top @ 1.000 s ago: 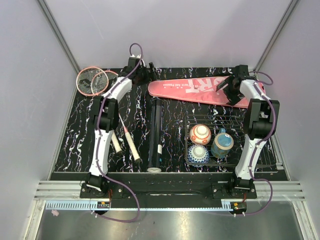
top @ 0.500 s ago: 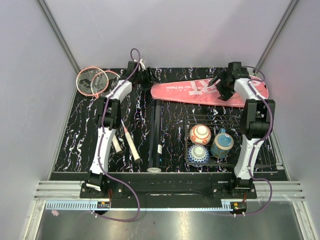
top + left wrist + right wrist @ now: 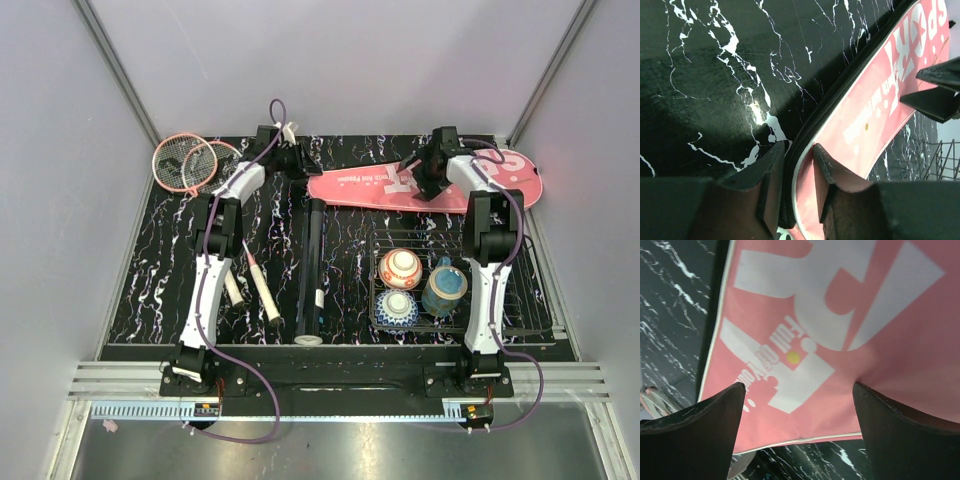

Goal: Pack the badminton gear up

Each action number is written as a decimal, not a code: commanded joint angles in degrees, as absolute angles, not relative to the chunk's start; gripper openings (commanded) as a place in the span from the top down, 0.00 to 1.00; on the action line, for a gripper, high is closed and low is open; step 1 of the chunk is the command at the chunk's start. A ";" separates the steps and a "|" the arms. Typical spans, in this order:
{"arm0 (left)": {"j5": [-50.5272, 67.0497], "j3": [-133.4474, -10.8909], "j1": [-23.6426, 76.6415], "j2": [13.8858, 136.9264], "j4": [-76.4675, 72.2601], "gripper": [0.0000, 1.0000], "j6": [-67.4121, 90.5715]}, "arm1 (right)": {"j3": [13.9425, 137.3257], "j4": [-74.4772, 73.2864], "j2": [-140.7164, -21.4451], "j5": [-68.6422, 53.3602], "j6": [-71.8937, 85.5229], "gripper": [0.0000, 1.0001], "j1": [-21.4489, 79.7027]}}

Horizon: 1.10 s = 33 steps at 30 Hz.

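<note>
- Two changes mark this moment. The left gripper point(image 3: 799, 160) stood wide a second ago and has now narrowed onto the pink cover point(image 3: 360, 182). The right gripper point(image 3: 425, 178) has travelled from the cover's broad end towards its middle.
- Left jaws: one finger each side of the zipped edge at the cover's narrow tip, apparently pinching it.
- Right jaws: spread wide and empty, poised over the white lettering without gripping.
- The cover lies along the far edge of the tabletop point(image 3: 150, 290), from the middle to the far right corner, and has slid slightly rightward.
- The rackets point(image 3: 190, 160) are untouched, heads in the far left corner. The black tube point(image 3: 313, 265) lies mid-tabletop, pointing from near edge to far edge.
- Reading: you have the tip secured; judge this as preparing to open the cover. Nothing is packed yet.
</note>
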<state>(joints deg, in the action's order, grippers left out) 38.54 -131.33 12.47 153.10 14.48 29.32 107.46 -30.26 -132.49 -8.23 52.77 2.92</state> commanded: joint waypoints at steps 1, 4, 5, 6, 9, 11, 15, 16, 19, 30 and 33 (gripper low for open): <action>44.74 -132.19 12.39 151.61 11.16 0.74 26.90 | 112.14 -29.09 -133.59 -7.30 56.07 0.07 4.74; 42.20 -131.84 12.48 149.42 11.42 0.96 23.83 | 113.02 -29.09 -134.38 -7.29 57.39 0.07 5.10; 40.62 -130.53 12.48 146.80 11.25 1.00 21.64 | 113.20 -29.00 -134.47 -7.03 57.65 0.08 5.27; 37.04 -129.30 12.48 145.04 10.64 1.00 20.32 | 113.64 -29.00 -134.39 -6.86 58.27 0.08 5.19; 28.87 -122.27 13.36 135.99 6.43 1.00 12.77 | 114.52 -29.26 -133.86 -5.89 60.20 0.08 5.45; 24.19 -117.19 14.59 129.42 2.66 1.00 6.19 | 116.79 -31.89 -133.68 -2.40 60.47 0.08 5.97; 15.48 -113.74 16.08 122.71 0.18 1.00 0.35 | 123.56 -38.31 -133.42 3.25 59.51 0.07 6.42; 15.21 -113.12 16.61 121.48 0.18 1.00 -2.69 | 124.79 -38.93 -133.85 3.43 58.89 0.07 6.50; 14.59 -107.77 17.75 116.73 -4.72 1.00 -6.75 | 132.52 -45.08 -135.78 5.88 54.85 0.05 7.12; 18.02 -93.87 22.93 102.66 -7.74 1.00 -17.92 | 140.25 -49.11 -132.97 12.65 47.38 0.00 8.88; 17.23 -92.38 24.34 100.82 -7.30 1.00 -19.24 | 144.74 -53.16 -134.56 15.81 44.83 0.01 9.58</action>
